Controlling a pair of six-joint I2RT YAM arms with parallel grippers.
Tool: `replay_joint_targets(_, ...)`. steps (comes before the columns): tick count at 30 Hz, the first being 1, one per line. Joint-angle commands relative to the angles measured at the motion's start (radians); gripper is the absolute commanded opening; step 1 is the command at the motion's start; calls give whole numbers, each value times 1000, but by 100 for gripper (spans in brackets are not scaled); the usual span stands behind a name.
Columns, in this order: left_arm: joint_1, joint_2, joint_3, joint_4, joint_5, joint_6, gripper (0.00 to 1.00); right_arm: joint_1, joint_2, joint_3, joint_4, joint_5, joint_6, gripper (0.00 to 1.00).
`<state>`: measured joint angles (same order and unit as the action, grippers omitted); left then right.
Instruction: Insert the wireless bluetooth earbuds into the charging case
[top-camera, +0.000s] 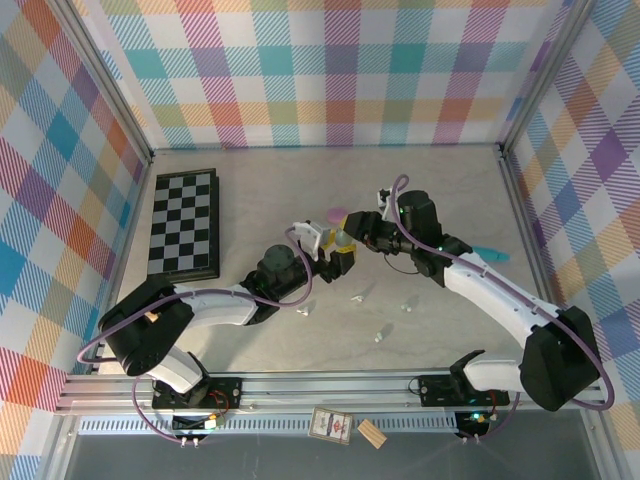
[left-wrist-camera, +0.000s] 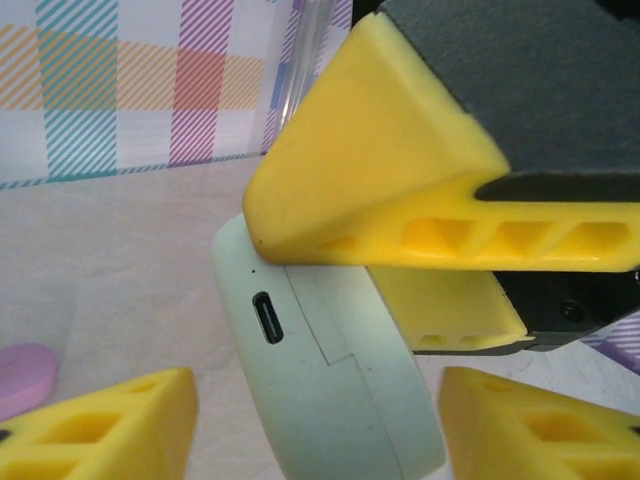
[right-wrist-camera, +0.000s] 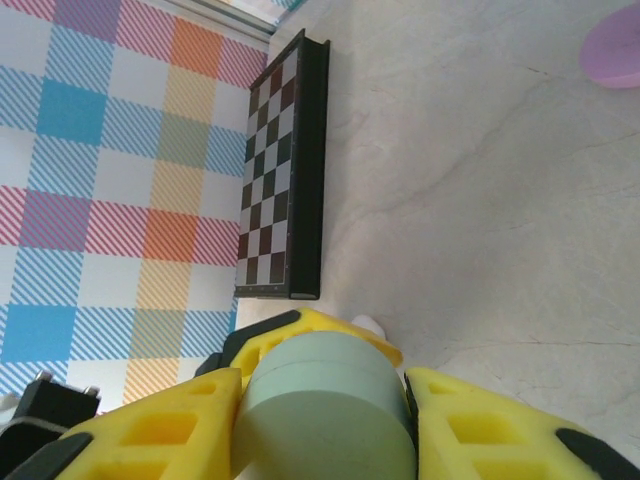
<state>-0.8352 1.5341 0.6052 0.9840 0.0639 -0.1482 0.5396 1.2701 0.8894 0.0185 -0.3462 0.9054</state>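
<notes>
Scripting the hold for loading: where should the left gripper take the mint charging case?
Pinch the charging case across its broad faces, on the half with the port, coming from that edge. The rim is rounded, likely slippery; the seam suggests the other half opens.

4 earbuds (top-camera: 358, 296), 2 cases (1 mint case (left-wrist-camera: 330, 400), 1 lilac case (top-camera: 338, 214)), 1 chessboard (top-camera: 183, 225), 1 teal wand (top-camera: 488, 257), 1 small printed card (top-camera: 333, 425), 1 wooden block (top-camera: 372, 432).

No text or number is legible; print on the small card (top-camera: 333, 425) is too blurred.
</notes>
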Motion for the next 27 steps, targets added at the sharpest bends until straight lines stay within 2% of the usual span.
replay_joint_targets(1, -7, 8, 28, 71, 25, -19, 56, -3, -22, -15, 37, -28, 3, 39)
replay_joint_targets(10, -2, -10, 25, 45, 80, -14, 34, -2, -4, 0, 6, -46, -63, 40)
replay_joint_targets(12, 3, -19, 21, 33, 106, -13, 25, -2, -13, 9, -15, -38, -102, 41)
replay_joint_targets(14, 15, -33, 18, 15, 142, -12, 20, -2, -27, 19, -36, -33, -156, 45)
replay_joint_targets(21, 88, -116, 11, -70, 365, -7, 13, -5, -110, 43, -119, -3, -392, 74)
replay_joint_targets(23, 114, -146, 13, -113, 445, -11, 10, -5, -145, 39, -127, -9, -480, 78)
replay_joint_targets(27, 157, -199, 3, -139, 605, -17, 9, -4, -202, 29, -143, -65, -640, 79)
